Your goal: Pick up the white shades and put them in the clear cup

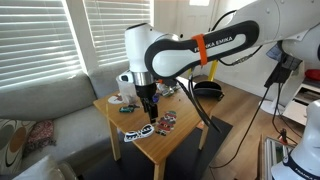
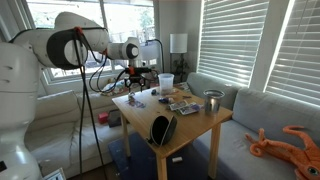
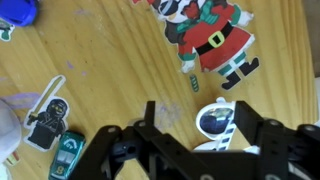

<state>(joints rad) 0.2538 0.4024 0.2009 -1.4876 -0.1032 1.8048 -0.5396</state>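
The white shades (image 3: 213,121), white-framed with dark lenses, lie on the wooden table (image 3: 110,70) in the wrist view. My gripper (image 3: 197,118) is open and low over the table, its two black fingers on either side of the shades. The right finger is at the shades' edge and the left finger stands apart from them. In both exterior views the gripper (image 1: 149,113) (image 2: 139,86) hangs over the table. The clear cup (image 1: 124,79) (image 2: 166,81) stands upright at the table's far edge, apart from the gripper. The shades can be seen in the first exterior view but are hard to make out in the second.
A Santa sticker (image 3: 212,38), a small green item (image 3: 190,80), a dark figure sticker (image 3: 48,118), a teal item (image 3: 68,156) and a blue object (image 3: 15,10) lie nearby. A metal cup (image 2: 212,101) and a black round object (image 2: 162,128) stand on the table. A couch (image 1: 45,110) adjoins it.
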